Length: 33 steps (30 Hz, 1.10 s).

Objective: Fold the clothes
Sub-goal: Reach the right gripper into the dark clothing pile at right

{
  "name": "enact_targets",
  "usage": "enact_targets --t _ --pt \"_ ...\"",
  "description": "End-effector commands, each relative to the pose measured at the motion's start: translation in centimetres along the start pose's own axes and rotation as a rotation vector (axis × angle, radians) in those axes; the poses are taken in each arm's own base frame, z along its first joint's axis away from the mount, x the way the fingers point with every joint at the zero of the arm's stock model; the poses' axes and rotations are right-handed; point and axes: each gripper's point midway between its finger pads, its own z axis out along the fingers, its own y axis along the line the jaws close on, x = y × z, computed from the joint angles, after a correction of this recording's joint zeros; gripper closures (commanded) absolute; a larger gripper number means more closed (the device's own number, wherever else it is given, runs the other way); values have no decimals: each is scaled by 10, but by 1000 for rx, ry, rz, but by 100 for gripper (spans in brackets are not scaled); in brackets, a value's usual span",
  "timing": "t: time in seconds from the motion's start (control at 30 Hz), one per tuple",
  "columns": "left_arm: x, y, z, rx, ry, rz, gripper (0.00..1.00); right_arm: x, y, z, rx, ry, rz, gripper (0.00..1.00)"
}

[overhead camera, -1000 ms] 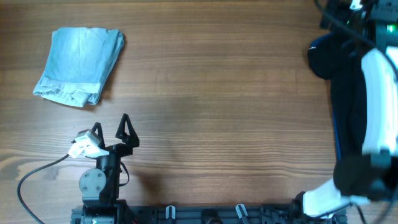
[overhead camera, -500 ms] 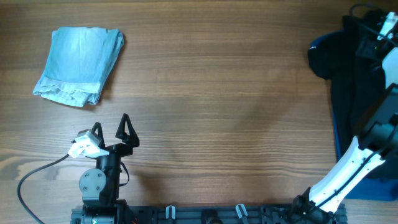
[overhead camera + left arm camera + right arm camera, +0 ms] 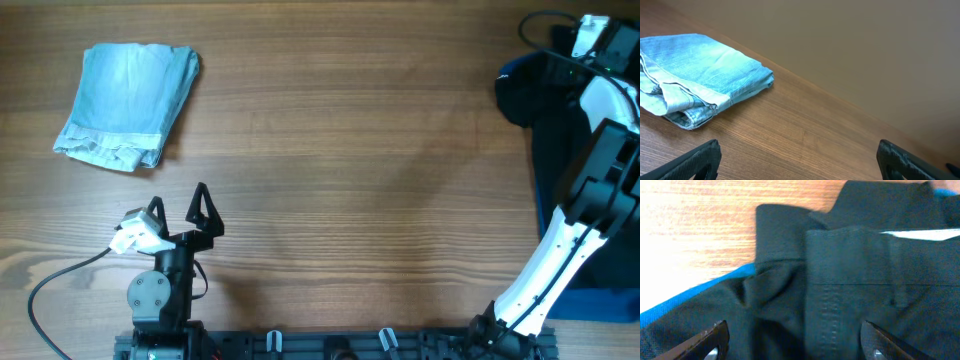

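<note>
A heap of black clothes point(image 3: 553, 140) lies at the table's right edge on top of a royal blue one point(image 3: 598, 300). My right arm point(image 3: 603, 110) reaches to the far right corner over this heap. In the right wrist view, black cloth point(image 3: 850, 270) with a stitched hem fills the frame and a blue edge point(image 3: 687, 300) shows at the left. My right gripper point(image 3: 794, 328) hangs close over the black cloth, jaws wide apart. A folded pale blue garment point(image 3: 128, 105) point(image 3: 700, 75) lies at the far left. My left gripper point(image 3: 181, 212) point(image 3: 799, 148) stands open near the front edge, holding nothing.
Bare wooden table point(image 3: 350, 150) stretches between the folded pale blue garment and the black heap. A cable point(image 3: 60, 280) loops at the front left beside the left arm's base. A black rail point(image 3: 330, 345) runs along the front edge.
My right arm has come down at the far right corner, its wrist now over the top of the black heap. The left arm and the pale blue garment have not moved.
</note>
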Motion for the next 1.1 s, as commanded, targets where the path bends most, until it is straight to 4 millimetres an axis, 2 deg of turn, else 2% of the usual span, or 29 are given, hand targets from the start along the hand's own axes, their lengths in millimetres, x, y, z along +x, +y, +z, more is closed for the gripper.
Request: enact_targets --t 0.0,0.03,0.13,0.17,0.27,0.33,0.4,0.5,0.67,0.73,0.77,0.83,1.07 --pt "-1 1 0 -8 -11 -2 0 23 -7 18 54 60 -15 15" --pt "-1 1 0 -8 -11 -2 0 23 -11 17 77 64 -15 0" --pt "-1 1 0 -8 -11 -2 0 1 -20 2 99 17 0 1" --pt "-1 1 0 -8 -11 -2 0 -12 -25 -9 108 -12 18 0" --pt "-1 1 0 -8 -11 -2 0 -30 -32 -34 117 -31 52 0" --pt "-1 1 0 -8 -11 -2 0 -18 -35 -34 117 12 66 1" --pt "-1 1 0 -8 -11 -2 0 -10 -35 -34 111 40 75 9" --pt "-1 1 0 -8 -11 -2 0 1 -33 -30 107 62 73 16" --pt "-1 1 0 -8 -11 -2 0 28 -27 -4 109 100 71 18" --pt "-1 1 0 -8 -11 -2 0 26 -27 -2 113 87 73 29" --pt "-1 1 0 -8 -11 -2 0 25 -30 -2 126 83 73 32" --pt "-1 1 0 -8 -11 -2 0 31 -40 -5 189 110 71 31" --pt "-1 1 0 -8 -11 -2 0 44 -38 1 187 144 72 26"
